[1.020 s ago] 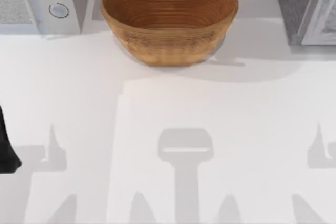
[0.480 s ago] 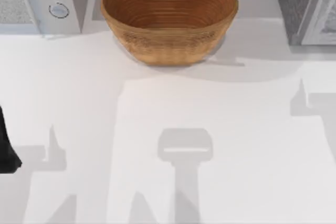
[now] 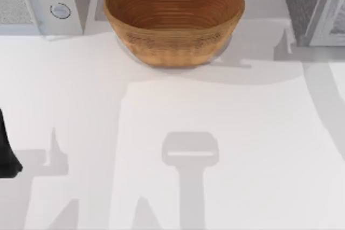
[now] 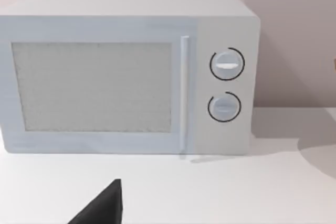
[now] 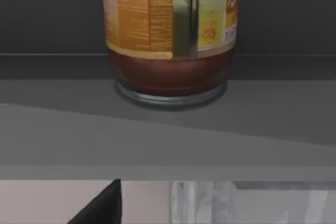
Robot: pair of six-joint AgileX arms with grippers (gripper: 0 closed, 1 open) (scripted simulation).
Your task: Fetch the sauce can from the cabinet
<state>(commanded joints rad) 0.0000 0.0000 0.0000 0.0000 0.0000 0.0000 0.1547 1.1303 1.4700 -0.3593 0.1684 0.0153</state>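
The sauce can (image 5: 170, 35) stands upright on a dark grey shelf (image 5: 262, 108) inside the cabinet (image 3: 312, 4), which is at the table's far right corner. It has a tan printed label, a dark red-brown lower band and a shiny base rim. My right gripper (image 5: 102, 205) faces the can from just outside the shelf, apart from it, with a black part of it showing close to the camera. My left arm (image 3: 6, 152) is parked at the table's left edge, and its gripper (image 4: 102, 205) faces the microwave.
A large woven brown basket (image 3: 173, 17) sits at the far middle of the table. A white microwave (image 3: 40, 1) with two dials stands at the far left. The white tabletop (image 3: 172, 133) lies in front of them.
The right arm's shadow has slid along the table's right side up to the cabinet. The left arm, basket and microwave have not moved.
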